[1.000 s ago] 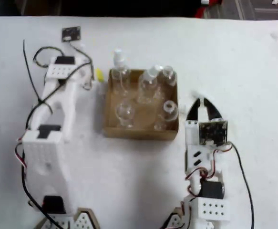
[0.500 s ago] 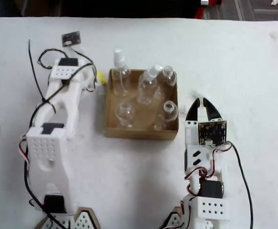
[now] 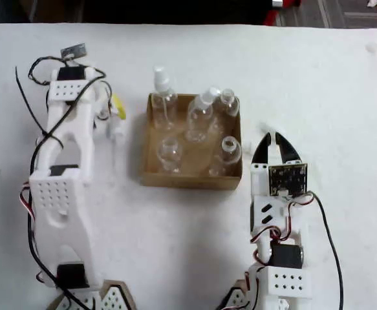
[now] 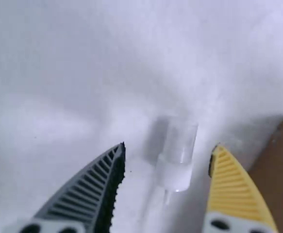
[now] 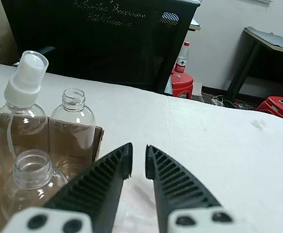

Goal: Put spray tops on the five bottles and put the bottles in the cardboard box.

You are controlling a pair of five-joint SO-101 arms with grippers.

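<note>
Got left gripper point(image 4: 169, 146) spread wide around spray top point(image 4: 177, 160) on table point(image 3: 330, 84), cardboard box point(image 4: 277, 155) wall just beside. Got right gripper point(image 5: 139, 147) barely parted, empty, near cardboard box corner, wide table surface beyond

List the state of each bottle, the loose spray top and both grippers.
Far-left bottle: capped.
Middle bottle: capped.
Far-right bottle: uncapped.
Near-left bottle: uncapped.
Near-right bottle: uncapped.
Loose spray top: lying on table.
Left gripper: open at it.
Right gripper: barely open, empty.
</note>
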